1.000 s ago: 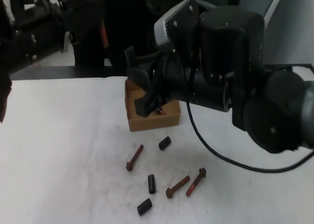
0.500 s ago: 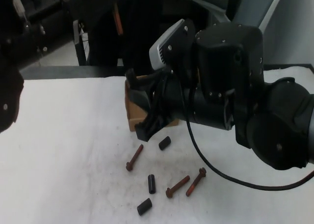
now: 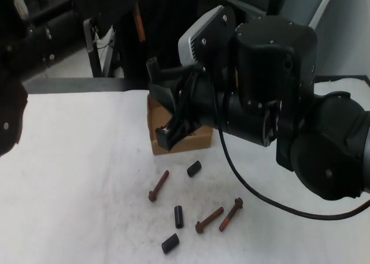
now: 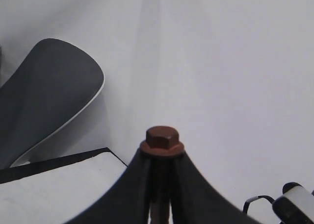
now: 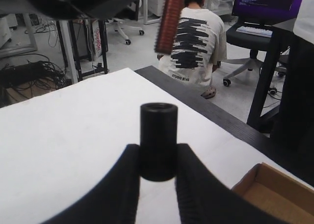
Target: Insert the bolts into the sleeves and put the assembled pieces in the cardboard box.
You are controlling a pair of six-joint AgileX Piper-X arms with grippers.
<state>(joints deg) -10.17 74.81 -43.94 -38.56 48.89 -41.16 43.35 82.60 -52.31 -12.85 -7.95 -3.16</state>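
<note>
Our right gripper (image 5: 158,154) pinches a black sleeve (image 5: 158,136) upright, its fingers closed onto it; our left gripper (image 4: 163,156) clamps a hex-head bolt (image 4: 162,137) by the shank. The cardboard box (image 3: 180,144) sits on the white bench (image 3: 75,177), and the right gripper hides most of its inside from us. Nearer, we count three loose bolts (image 3: 157,186) (image 3: 209,219) (image 3: 231,214) and three loose sleeves (image 3: 194,168) (image 3: 178,216) (image 3: 170,243)
</note>
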